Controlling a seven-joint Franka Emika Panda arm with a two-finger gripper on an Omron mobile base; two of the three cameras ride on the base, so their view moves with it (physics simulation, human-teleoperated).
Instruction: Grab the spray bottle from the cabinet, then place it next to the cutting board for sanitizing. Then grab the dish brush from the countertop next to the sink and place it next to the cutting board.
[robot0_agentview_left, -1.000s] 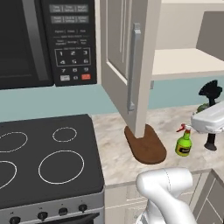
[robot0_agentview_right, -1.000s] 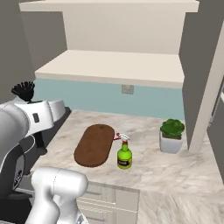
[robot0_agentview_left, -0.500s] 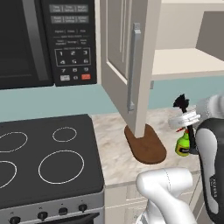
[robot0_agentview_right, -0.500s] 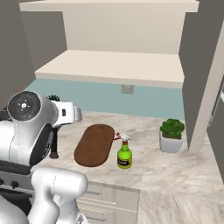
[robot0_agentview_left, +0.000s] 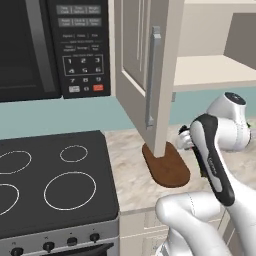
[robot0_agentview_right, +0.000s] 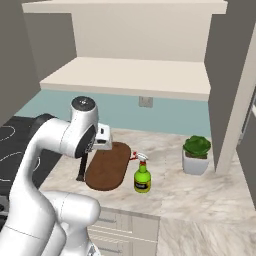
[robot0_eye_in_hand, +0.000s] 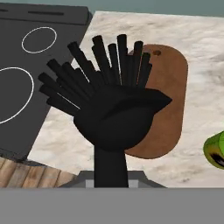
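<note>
While the claw (robot0_agentview_right: 82, 162) pinches the brush (robot0_eye_in_hand: 109, 109), lower it onto bare counter (robot0_agentview_right: 170, 190) beside the board (robot0_agentview_right: 107, 167), clear of the bottle (robot0_agentview_right: 142, 177).

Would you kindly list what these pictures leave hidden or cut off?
- Left base view: the arm hides the spray bottle.
- Hand view: spray bottle cut off by the right edge; dish brush head covers part of the cutting board.
- Right base view: the arm hides the claw's fingertips and the brush's upper handle.

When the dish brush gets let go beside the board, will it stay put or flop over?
The dish brush is long, thin and held head-up in the pincer, so it will probably topple flat. Its handle looks stiff, not floppy. The round bristly head may let it roll slightly toward the cutting board.
</note>
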